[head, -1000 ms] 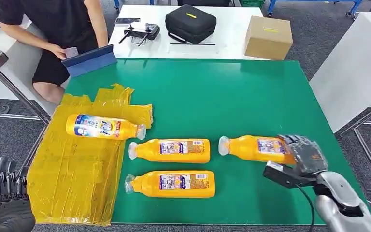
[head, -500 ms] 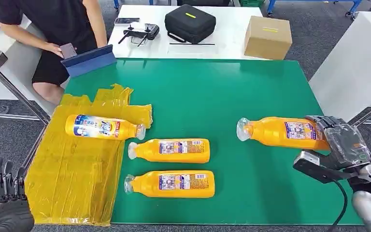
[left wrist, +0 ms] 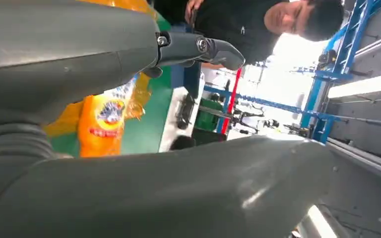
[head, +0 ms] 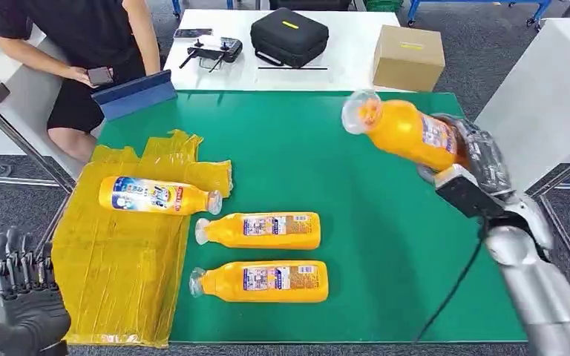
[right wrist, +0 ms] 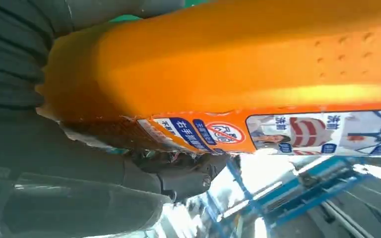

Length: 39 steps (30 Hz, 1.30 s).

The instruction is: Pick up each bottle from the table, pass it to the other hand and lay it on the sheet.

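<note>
My right hand grips an orange bottle by its base and holds it tilted, cap toward the left, well above the right side of the green table. The right wrist view shows that bottle's orange body and label close up in the hand. One orange bottle lies on the yellow sheet at the left. Two more bottles lie on the green mat, one beside the sheet and one nearer me. My left hand is held high at the table's left corner, fingers apart and holding nothing.
A person sits at the far left corner with a phone and a blue tablet case. Behind the green table a white table carries a black case, a cardboard box and a controller. Another white table stands right.
My right hand has lifted the bottle off the mat, raising it up and away toward the far side, tilting its cap upward. The left hand has shifted slightly.
</note>
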Each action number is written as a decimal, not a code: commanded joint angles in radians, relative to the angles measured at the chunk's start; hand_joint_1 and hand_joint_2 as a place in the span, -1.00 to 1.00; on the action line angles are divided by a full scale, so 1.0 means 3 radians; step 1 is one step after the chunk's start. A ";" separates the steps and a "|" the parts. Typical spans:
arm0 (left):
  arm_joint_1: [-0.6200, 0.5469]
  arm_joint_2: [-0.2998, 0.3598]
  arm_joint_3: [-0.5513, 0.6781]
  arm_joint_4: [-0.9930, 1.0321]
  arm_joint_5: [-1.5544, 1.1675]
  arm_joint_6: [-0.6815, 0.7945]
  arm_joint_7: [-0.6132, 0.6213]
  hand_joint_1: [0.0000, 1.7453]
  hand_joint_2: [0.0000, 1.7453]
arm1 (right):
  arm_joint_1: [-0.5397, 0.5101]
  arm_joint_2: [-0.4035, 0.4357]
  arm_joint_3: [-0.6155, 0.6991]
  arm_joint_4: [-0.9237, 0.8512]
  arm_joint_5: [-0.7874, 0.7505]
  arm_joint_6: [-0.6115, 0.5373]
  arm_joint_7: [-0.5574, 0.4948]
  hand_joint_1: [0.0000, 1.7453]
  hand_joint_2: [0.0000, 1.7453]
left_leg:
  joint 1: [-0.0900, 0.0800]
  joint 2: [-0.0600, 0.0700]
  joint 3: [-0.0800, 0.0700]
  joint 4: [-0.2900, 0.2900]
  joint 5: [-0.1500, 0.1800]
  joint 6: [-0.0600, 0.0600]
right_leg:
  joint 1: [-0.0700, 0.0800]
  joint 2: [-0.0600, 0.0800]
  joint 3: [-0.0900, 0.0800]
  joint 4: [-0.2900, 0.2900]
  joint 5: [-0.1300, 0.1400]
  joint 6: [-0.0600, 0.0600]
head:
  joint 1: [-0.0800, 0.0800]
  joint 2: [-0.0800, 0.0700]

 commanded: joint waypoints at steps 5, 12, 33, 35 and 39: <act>-0.0498 0.0334 -0.0829 0.0563 0.0122 0.0031 0.0155 -1.00 -1.00 | -0.0269 0.1395 0.0837 0.0430 -0.0191 -0.0141 0.0267 1.00 1.00 | 0.0012 -0.0011 0.0014 -0.0006 -0.0002 -0.0020 | 0.0007 -0.0009 0.0010 -0.0002 -0.0006 -0.0014 | -0.0003 0.0000; -0.0633 0.0343 -0.0924 0.0577 0.0138 0.0096 0.0210 -1.00 -1.00 | -0.0443 0.1865 0.1054 0.1063 -0.0104 -0.0074 0.0352 1.00 1.00 | 0.0011 0.0002 -0.0004 -0.0004 -0.0001 -0.0018 | 0.0007 0.0004 -0.0004 0.0003 -0.0002 -0.0013 | 0.0000 0.0000; -0.0918 0.0357 -0.1041 0.0803 0.0200 0.0168 0.0302 -1.00 1.00 | -0.0630 0.2416 0.1750 0.1974 -0.0089 -0.0052 0.0457 1.00 1.00 | 0.0011 -0.0012 -0.0006 -0.0002 0.0001 -0.0017 | 0.0007 -0.0011 -0.0004 0.0002 -0.0005 -0.0012 | 0.0000 0.0000; -0.0876 0.0360 -0.1002 0.0735 0.0216 0.0200 0.0284 -1.00 1.00 | -0.0691 0.2416 0.1828 0.2053 -0.0163 -0.0049 0.0432 0.98 1.00 | 0.0013 -0.0012 -0.0004 0.0000 -0.0001 -0.0020 | 0.0007 -0.0011 -0.0002 0.0003 -0.0007 -0.0013 | 0.0000 0.0000; -0.0714 0.0362 -0.0931 0.0572 0.0214 0.0239 0.0259 -1.00 1.00 | -0.0883 0.2416 0.2050 0.2250 -0.0424 -0.0047 0.0388 0.96 1.00 | 0.0011 -0.0007 -0.0006 0.0000 -0.0002 -0.0018 | 0.0005 -0.0004 -0.0005 0.0004 -0.0005 -0.0013 | 0.0000 0.0000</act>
